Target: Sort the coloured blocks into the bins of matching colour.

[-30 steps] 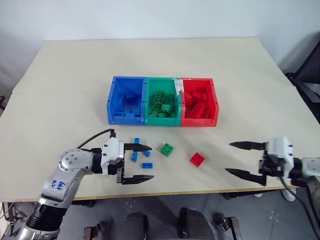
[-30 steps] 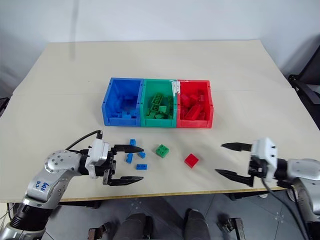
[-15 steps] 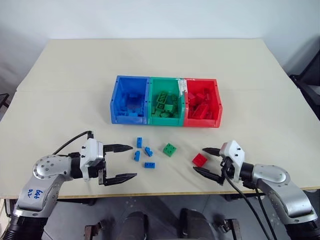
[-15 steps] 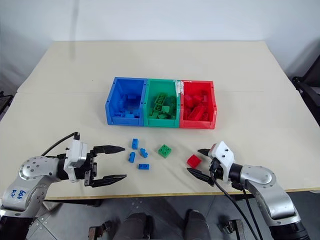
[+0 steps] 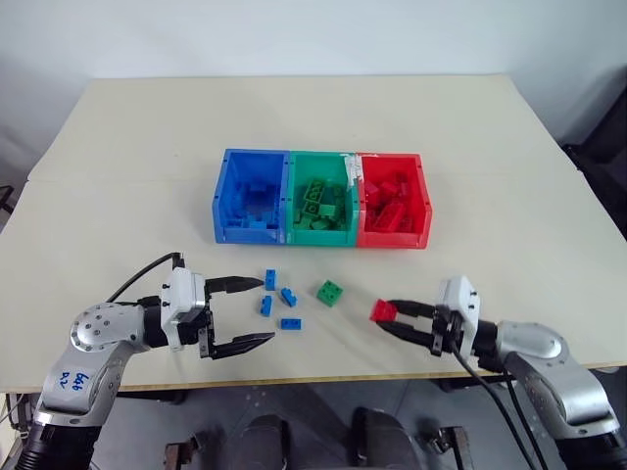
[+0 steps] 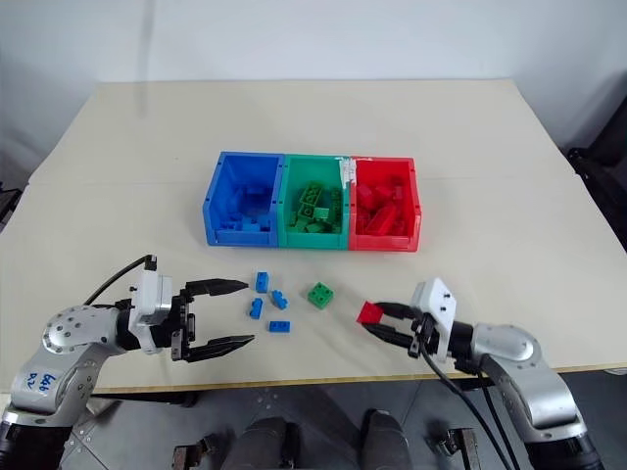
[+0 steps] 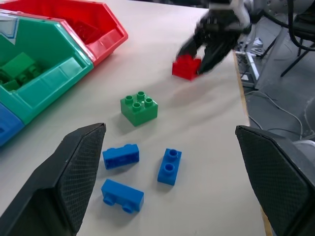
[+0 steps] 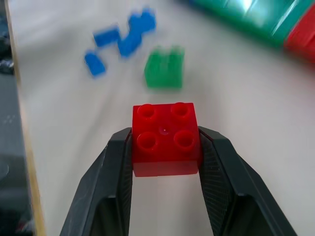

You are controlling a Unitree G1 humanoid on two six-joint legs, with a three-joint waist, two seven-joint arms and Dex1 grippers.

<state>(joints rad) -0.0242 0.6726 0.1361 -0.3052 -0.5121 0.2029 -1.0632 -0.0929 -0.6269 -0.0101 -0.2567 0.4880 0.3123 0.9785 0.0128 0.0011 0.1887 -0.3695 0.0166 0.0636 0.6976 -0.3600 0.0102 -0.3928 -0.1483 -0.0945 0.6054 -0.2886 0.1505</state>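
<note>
Near the table's front edge, at four o'clock from the green block, your right gripper pinches the red block by its smooth opposite sides, probably light, rigid and slippery, while your left gripper stands spread wide.

Left pincer level, fingers spread wide, empty. Right pincer level, clamped tight, gripping.
</note>
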